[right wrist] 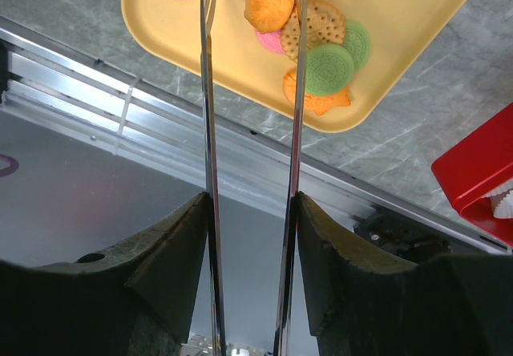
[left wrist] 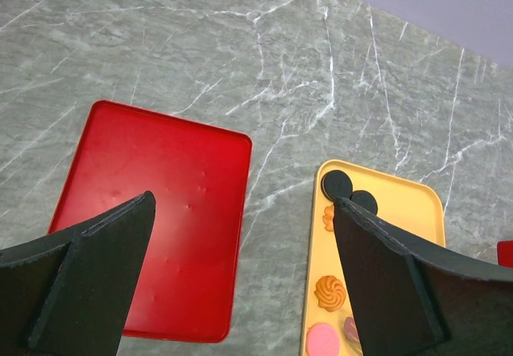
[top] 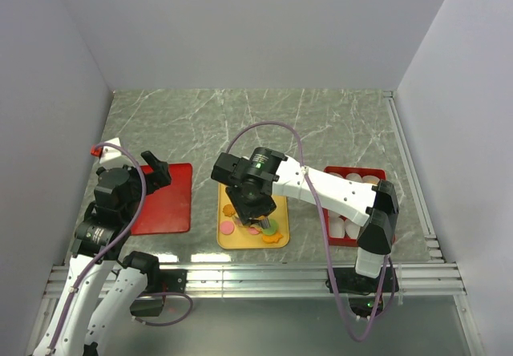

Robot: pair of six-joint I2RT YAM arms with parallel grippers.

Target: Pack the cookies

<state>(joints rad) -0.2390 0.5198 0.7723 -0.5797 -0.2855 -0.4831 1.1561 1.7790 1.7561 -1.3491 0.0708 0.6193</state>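
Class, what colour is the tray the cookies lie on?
The tray is yellow; the right wrist view shows it best.

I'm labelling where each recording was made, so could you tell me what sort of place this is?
Probably a robot test booth, not a kitchen: plain white walls box in a marble-patterned table, robot arms are bolted to an aluminium rail, and the cookies sit on a yellow tray.
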